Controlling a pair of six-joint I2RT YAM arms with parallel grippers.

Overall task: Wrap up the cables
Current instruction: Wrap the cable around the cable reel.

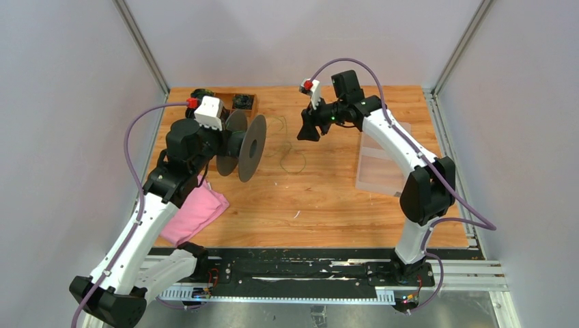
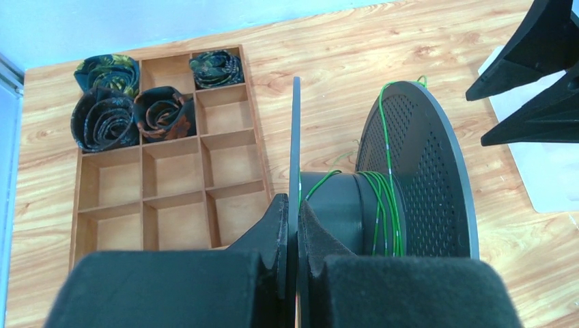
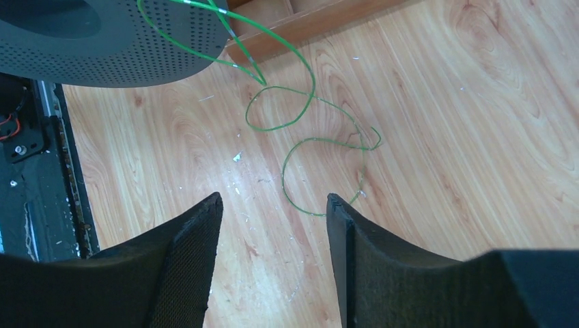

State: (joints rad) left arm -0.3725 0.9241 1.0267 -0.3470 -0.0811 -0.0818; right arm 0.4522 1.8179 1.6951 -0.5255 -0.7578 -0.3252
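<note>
Nearest to the near edge of the table, on its left side, lies a pink cloth (image 1: pixel 196 213); it has no part in the coming move. Just beyond it the left gripper (image 2: pixel 293 217) is closed tightly on the near flange of a black spool (image 2: pixel 420 171), with one finger on each face of the thin disc. The axis of the spool lies level and runs from the left side of the table toward the right, so both flanges stand upright. A few turns of the green cable (image 2: pixel 384 205) are on the hub already, and the wire leaves over the rim of the outer flange.

From there the loose part of the cable drops to the wood near the middle of the table and lies in open loops, between the spool and the right gripper (image 3: pixel 273 205). Its general run is from the spool toward the right edge. The right gripper hovers above these loops, its fingers slanting toward the left and standing apart with nothing between them; the loops are below and a little ahead of the fingertips. The right arm is clearly the nearer one to the loose wire, its forearm reaching over a clear plastic container (image 1: pixel 382 167). I judge that the next move is a descent onto one loop.

At the far left corner stands a wooden compartment tray (image 2: pixel 202 147).
</note>
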